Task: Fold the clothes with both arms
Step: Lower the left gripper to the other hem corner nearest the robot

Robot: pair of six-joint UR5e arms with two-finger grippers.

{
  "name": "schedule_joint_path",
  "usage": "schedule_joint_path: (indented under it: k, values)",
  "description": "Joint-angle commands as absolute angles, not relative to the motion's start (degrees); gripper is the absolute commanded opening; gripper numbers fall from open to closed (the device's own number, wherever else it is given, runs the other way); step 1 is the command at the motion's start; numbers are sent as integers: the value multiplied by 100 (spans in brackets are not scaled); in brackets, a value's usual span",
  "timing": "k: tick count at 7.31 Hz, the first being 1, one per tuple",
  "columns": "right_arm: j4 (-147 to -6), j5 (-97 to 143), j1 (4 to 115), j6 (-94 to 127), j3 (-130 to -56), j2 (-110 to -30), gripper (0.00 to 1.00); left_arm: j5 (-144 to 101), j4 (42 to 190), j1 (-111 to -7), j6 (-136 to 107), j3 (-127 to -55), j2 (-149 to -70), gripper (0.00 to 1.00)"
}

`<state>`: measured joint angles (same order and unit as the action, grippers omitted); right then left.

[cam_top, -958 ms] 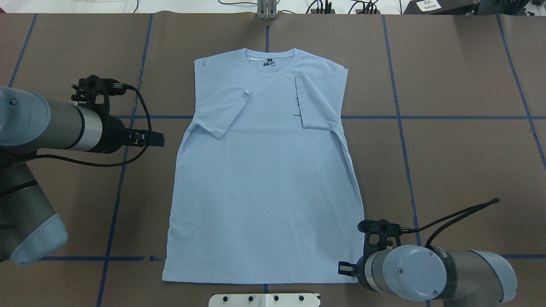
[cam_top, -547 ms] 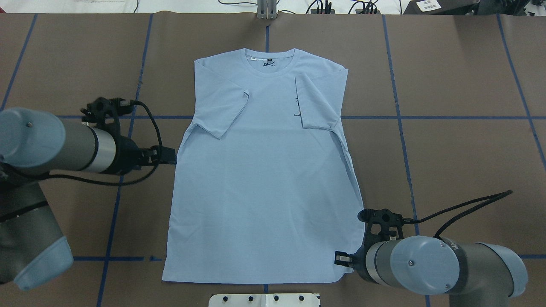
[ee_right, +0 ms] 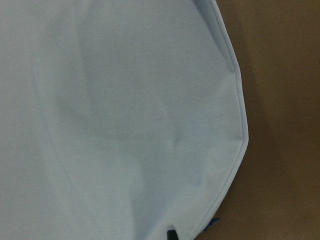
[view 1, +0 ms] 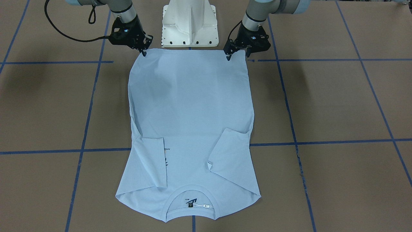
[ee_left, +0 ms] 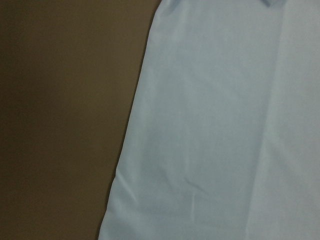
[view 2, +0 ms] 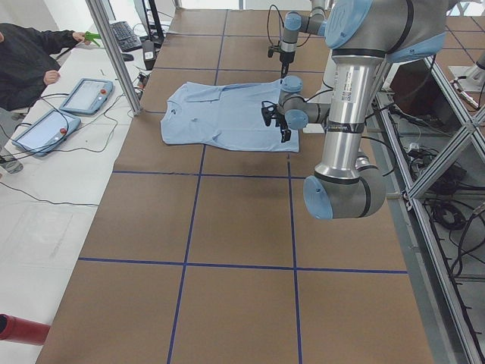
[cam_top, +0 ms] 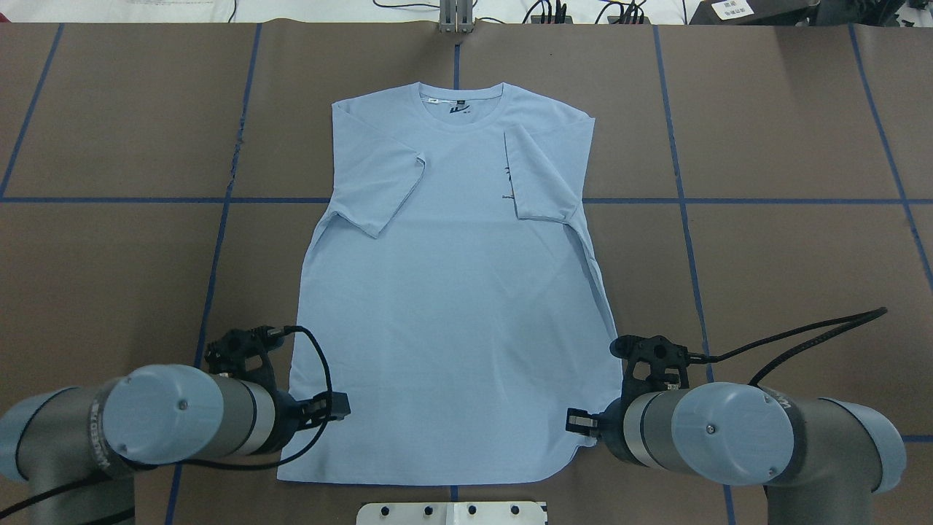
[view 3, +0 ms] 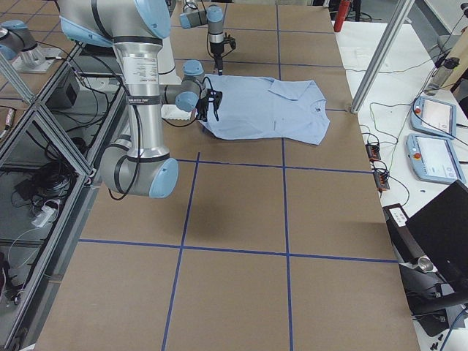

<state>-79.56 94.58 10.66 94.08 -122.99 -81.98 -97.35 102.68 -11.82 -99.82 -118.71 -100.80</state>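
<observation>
The pale blue T-shirt point(cam_top: 452, 292) lies flat and face up, with both sleeves folded in over the chest and the collar point(view 1: 190, 196) away from the robot. My left gripper point(cam_top: 335, 406) hangs over the hem's left corner, and in the front view it point(view 1: 237, 57) shows its fingers spread apart, open. My right gripper point(cam_top: 576, 421) sits at the hem's right corner point(view 1: 143, 54). That corner is drawn into a rounded curve point(ee_right: 240, 145), and creases run toward a dark fingertip point(ee_right: 171, 234). It looks shut on the cloth.
The white pedestal base point(view 1: 190, 22) stands just behind the hem. Blue tape lines point(cam_top: 219, 219) cross the brown table cover. A person point(view 2: 26, 61) and touch pendants point(view 2: 87, 95) are at a side table past the shirt's collar end.
My left arm swung from beside the shirt's left edge down to the hem's left corner. My right gripper crept a little toward the collar, and the right corner went from square to rounded.
</observation>
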Motion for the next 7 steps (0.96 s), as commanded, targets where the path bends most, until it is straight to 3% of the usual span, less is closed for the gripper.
schedule_joint_path:
  k: [1,7]
  values:
    - [-7954,9457,1116,9404,-12305,-8174,0,-9545,10151,-774,-10318,-11813,-9958,100]
    - [-7963,9448,1151,9396,-12278,-7980,0,-9536,10151,-774,-10309,-11698,-9835,99]
